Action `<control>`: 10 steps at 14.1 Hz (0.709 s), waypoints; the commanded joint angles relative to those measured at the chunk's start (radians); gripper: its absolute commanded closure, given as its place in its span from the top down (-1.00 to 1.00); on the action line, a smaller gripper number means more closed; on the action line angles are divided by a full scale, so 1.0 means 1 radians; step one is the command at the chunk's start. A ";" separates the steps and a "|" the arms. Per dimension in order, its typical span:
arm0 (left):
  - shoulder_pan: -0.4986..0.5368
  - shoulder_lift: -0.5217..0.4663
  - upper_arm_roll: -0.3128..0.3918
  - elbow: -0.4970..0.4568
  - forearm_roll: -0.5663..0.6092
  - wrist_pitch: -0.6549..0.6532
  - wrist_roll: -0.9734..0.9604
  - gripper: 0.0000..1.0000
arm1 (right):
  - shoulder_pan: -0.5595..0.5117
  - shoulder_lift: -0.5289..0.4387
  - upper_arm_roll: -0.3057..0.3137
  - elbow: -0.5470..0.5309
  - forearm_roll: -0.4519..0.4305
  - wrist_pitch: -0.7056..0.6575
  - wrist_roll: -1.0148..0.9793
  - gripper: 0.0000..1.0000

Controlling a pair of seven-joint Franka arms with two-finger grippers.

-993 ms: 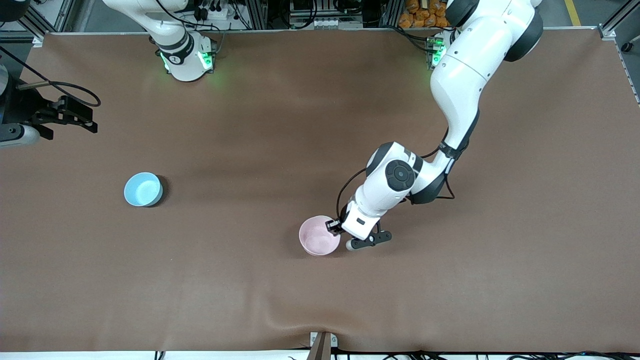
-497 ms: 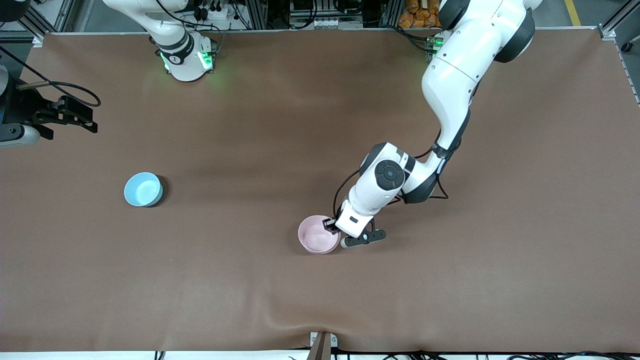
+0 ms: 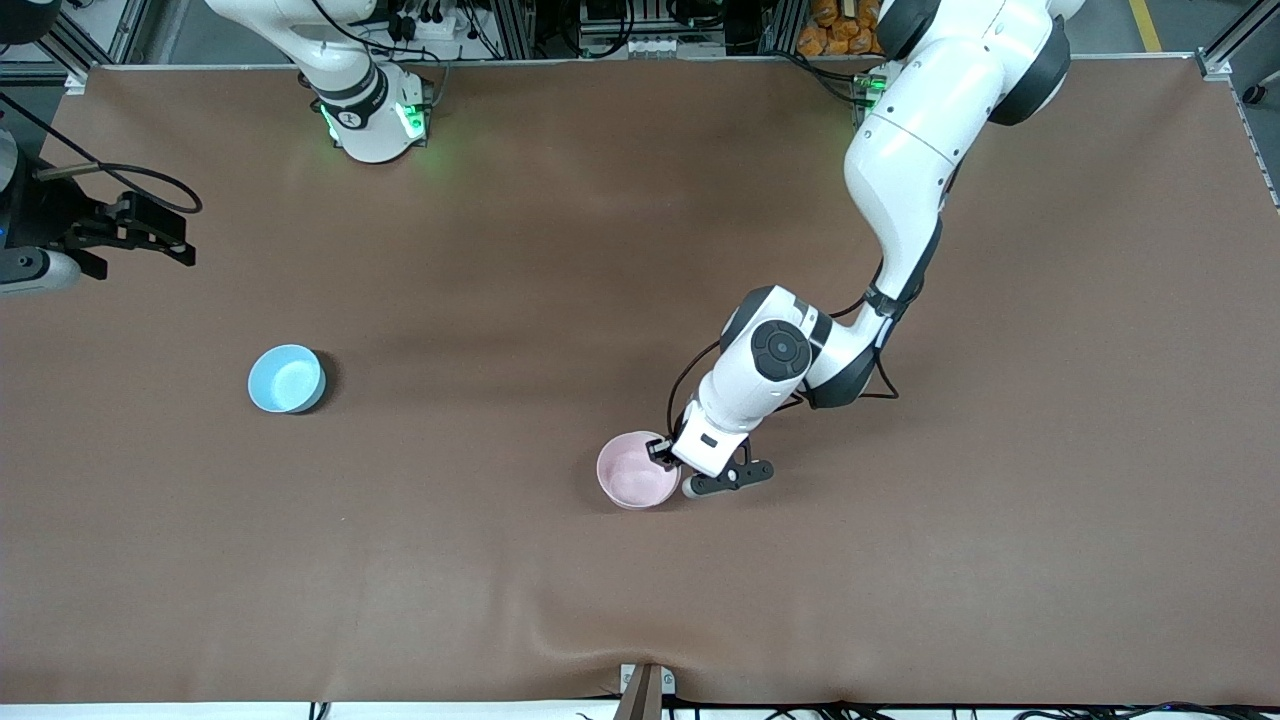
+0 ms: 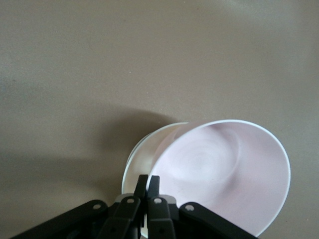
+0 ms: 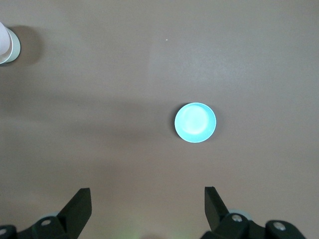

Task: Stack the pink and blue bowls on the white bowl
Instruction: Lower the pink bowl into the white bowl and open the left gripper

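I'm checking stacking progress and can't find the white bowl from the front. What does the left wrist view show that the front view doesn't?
Of the two views, only the left wrist view shows the white bowl, under the tilted pink bowl.

Of the two, only the front view shows the blue bowl and the waiting right tool, open.

Both show the left tool shut on the pink bowl's rim.

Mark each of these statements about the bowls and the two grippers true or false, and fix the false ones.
1. The left gripper is shut on the rim of the pink bowl. True.
2. The pink bowl is held over the white bowl. True.
3. The blue bowl is stacked inside the pink bowl. False: it sits alone toward the right arm's end of the table.
4. The right gripper grips the blue bowl. False: it is open, high above the table.
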 commanded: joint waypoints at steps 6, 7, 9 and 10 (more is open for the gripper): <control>-0.011 0.000 0.011 0.005 -0.014 -0.047 -0.032 -1.00 | -0.009 -0.009 0.002 -0.005 0.014 -0.007 -0.012 1.00; -0.011 0.000 0.009 0.005 -0.014 -0.064 -0.044 -1.00 | -0.009 -0.009 0.000 -0.003 0.014 -0.007 -0.012 1.00; -0.011 -0.001 0.009 0.006 -0.014 -0.098 -0.056 -1.00 | -0.009 -0.009 0.000 -0.005 0.014 -0.007 -0.012 1.00; -0.011 -0.003 0.009 0.006 -0.014 -0.104 -0.056 -0.98 | -0.009 -0.007 0.002 -0.005 0.014 -0.007 -0.012 1.00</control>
